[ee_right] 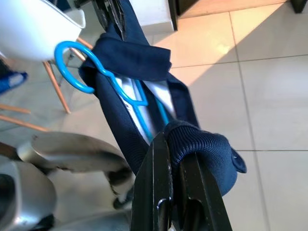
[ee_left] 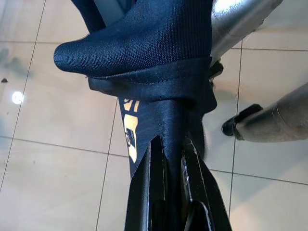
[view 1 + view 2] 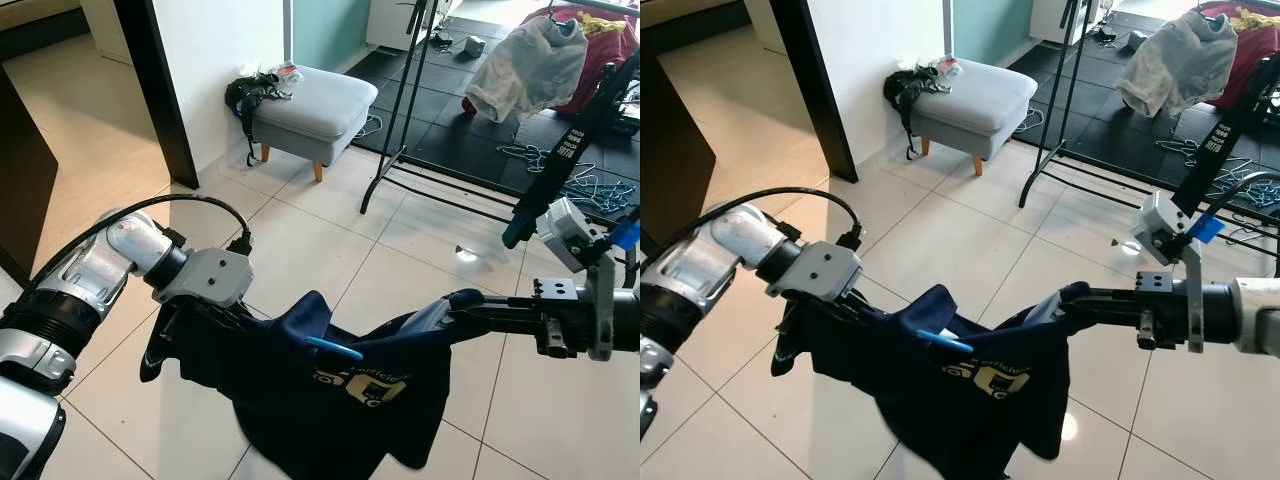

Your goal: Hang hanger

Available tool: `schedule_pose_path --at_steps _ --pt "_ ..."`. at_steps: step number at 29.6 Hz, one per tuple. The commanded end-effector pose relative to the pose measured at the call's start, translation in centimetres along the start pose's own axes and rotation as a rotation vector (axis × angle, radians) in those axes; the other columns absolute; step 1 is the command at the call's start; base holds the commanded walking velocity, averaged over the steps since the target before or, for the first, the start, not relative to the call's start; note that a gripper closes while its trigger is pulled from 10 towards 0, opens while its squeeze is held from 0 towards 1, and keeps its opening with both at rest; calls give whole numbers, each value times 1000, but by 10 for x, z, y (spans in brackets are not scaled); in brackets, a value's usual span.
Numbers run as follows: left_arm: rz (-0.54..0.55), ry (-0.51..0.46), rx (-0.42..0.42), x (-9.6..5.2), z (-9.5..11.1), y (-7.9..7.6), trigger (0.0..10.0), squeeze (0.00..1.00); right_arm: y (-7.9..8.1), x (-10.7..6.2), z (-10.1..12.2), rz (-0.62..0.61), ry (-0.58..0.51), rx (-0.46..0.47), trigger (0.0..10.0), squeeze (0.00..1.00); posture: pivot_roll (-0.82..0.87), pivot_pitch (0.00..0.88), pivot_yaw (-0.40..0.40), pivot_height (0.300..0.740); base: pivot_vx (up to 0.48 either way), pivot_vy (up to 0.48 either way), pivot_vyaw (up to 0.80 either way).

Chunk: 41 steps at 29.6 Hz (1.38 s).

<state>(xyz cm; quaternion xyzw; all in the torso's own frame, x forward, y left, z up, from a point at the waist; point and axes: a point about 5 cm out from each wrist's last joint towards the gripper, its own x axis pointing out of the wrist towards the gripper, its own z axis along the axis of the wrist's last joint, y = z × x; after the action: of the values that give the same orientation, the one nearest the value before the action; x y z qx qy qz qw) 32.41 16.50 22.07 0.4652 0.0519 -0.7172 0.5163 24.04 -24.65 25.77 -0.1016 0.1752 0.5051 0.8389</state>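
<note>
Both grippers (image 3: 175,315) (image 3: 470,312) clamped on shirt (image 3: 330,400) edges

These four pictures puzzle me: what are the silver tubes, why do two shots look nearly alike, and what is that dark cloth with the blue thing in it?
The silver tubes are a walking robot's two arms. The two similar pictures come from its head, looking down at a tiled floor. The other two are from cameras on its wrists, looking along the black fingers. The left gripper and right gripper each pinch one end of a dark blue shirt, holding it stretched between them above the floor. A blue hanger sits inside the shirt, its hook sticking out at the collar. Behind stand a grey stool and a black clothes rack, where the hanger presumably goes.
</note>
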Motion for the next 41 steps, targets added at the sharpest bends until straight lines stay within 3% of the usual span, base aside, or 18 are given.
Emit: schedule_pose_path --at_steps 1,5,6,7,9,17,23,24,25,29,30,31,32,34,36,41 --pt "-52 8 9 4 0 -1 10000 0 -4 -6 0 -38 32 -28 0 0 -45 138 6 740 0 0 0" --pt "-37 -50 10 6 8 3 10000 0 -4 -2 0 -32 40 -39 0 0 -46 139 10 740 0 0 0" --pt "-4 -152 9 8 21 11 10000 0 1 7 -1 2 36 -40 0 0 -47 143 15 740 0 0 0" --pt "-4 -152 9 8 21 11 10000 0 1 7 -1 2 36 -40 0 0 -47 143 15 740 0 0 0" --pt "31 -299 -1 11 39 22 10000 0 11 23 -2 76 27 -45 0 0 -44 145 16 740 0 0 0" --pt "60 -312 -41 14 38 31 10000 0 20 38 3 147 -8 -61 0 0 -41 146 18 740 0 0 0" --pt "46 -313 -58 15 37 29 10000 0 15 42 6 120 -29 -79 0 0 -42 147 19 740 0 0 0" --pt "42 -315 -62 15 37 28 10000 0 13 43 7 101 -39 -86 8392 0 -42 147 19 740 0 0 0" --pt "40 -316 -65 15 38 28 10000 0 10 44 9 66 -48 -96 10000 0 -40 149 19 740 0 0 0" --pt "40 -322 -72 15 38 28 10000 0 6 46 10 29 -68 -92 10000 0 -40 149 19 740 0 0 0" --pt "40 -328 -81 15 39 27 10000 0 1 46 11 -14 -92 -90 10000 314 -40 149 19 740 0 0 0" --pt "40 -328 -81 15 39 27 10000 0 1 46 11 -14 -92 -90 10000 314 -40 149 19 740 0 0 0" --pt "42 -337 -92 15 40 27 10000 0 -4 45 12 -50 -113 -78 10000 1000 -40 151 20 740 0 0 0" --pt "42 -353 -108 15 40 28 10000 0 -10 43 12 -102 -128 -67 10000 1000 -40 151 20 740 0 0 0" --pt "27 -394 -164 17 41 25 10000 0 -30 30 8 -250 -168 -24 10000 1000 -39 152 20 740 0 0 0" --pt "6 -411 -195 17 42 22 10000 0 -40 21 7 -327 -203 11 10000 1000 -40 154 19 740 0 0 0"
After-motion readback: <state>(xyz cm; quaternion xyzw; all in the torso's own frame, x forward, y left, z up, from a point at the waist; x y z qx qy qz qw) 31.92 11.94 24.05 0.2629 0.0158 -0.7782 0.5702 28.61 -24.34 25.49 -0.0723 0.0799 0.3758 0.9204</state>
